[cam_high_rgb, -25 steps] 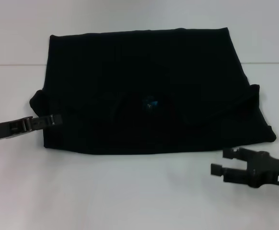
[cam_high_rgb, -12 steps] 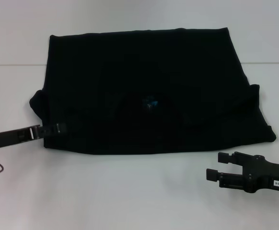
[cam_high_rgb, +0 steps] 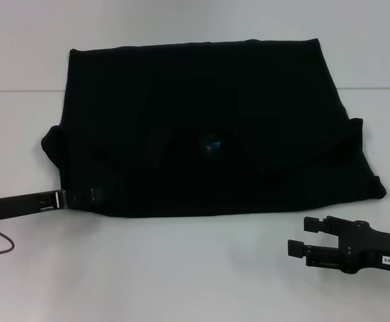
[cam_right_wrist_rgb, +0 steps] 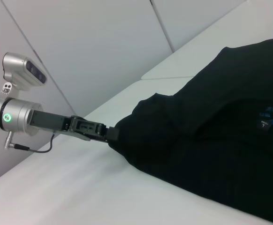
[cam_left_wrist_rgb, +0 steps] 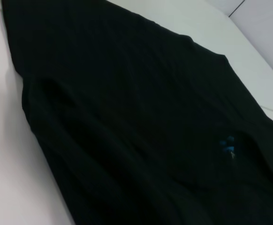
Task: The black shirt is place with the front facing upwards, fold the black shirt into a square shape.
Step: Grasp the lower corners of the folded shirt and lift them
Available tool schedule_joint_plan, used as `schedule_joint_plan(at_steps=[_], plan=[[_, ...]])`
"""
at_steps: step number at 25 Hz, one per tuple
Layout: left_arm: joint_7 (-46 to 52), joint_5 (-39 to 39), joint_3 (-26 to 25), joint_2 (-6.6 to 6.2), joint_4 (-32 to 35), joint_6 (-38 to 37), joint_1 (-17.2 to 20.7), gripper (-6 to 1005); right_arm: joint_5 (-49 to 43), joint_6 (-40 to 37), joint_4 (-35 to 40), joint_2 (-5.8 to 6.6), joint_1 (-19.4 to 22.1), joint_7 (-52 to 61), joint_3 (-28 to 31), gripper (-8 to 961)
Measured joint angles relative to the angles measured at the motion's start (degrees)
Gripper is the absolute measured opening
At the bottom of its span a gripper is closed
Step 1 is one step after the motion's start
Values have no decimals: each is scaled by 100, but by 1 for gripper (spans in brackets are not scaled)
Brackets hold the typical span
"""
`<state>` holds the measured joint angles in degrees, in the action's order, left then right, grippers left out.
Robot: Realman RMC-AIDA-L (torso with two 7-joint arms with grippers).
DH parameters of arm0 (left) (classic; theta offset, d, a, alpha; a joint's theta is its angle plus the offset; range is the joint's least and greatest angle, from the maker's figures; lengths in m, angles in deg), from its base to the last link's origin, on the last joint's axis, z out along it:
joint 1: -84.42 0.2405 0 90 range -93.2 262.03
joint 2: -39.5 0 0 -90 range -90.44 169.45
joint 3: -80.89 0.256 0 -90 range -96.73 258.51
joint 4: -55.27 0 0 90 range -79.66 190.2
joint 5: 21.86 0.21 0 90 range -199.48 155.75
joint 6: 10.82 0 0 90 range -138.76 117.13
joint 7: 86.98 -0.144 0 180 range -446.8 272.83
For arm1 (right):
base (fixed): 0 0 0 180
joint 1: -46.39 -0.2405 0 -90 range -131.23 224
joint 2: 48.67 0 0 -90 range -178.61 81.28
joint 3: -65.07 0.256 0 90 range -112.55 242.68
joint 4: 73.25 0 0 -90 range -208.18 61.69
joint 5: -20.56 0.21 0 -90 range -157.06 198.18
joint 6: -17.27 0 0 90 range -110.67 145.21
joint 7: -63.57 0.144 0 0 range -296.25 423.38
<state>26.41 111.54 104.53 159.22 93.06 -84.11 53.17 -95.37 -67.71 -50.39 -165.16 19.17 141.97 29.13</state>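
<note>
The black shirt point(cam_high_rgb: 208, 127) was spread across the middle of the white table point(cam_high_rgb: 181, 268), already doubled over, with the neck opening turned up near its centre and both sleeves tucked in at the sides. The left gripper point(cam_high_rgb: 81, 197) was pressed in at the shirt's near left corner, low to the table; whether its fingers were closed on the cloth or only slid against it could not be told, since dark fingers merged with dark fabric. The right gripper point(cam_high_rgb: 309, 236) was held above the bare table just off the near right edge, its jaws parted and nothing between them.

The main risk was judged to be a one-sided grasp: were the left corner lifted while the right one lay free, the fold would likely be dragged askew and the layers bunched. A thin pinch catching only the top layer could also let the lower layer slip out.

A small blue neck label point(cam_high_rgb: 212, 143) was seen, its print too small to be read. A tag reading roughly "140-00" was carried on the right arm, and no chest lettering was visible
</note>
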Motion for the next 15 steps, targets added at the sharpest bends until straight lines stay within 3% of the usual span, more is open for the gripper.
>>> schedule_joint_plan(at_steps=[3,15], plan=[[-10,12,39,5,17,23,9,674,0,-10,0,3,8,14,20,895],[-52,20,44,2,36,10,21,226,32,-30,-12,33,15,49,35,890]])
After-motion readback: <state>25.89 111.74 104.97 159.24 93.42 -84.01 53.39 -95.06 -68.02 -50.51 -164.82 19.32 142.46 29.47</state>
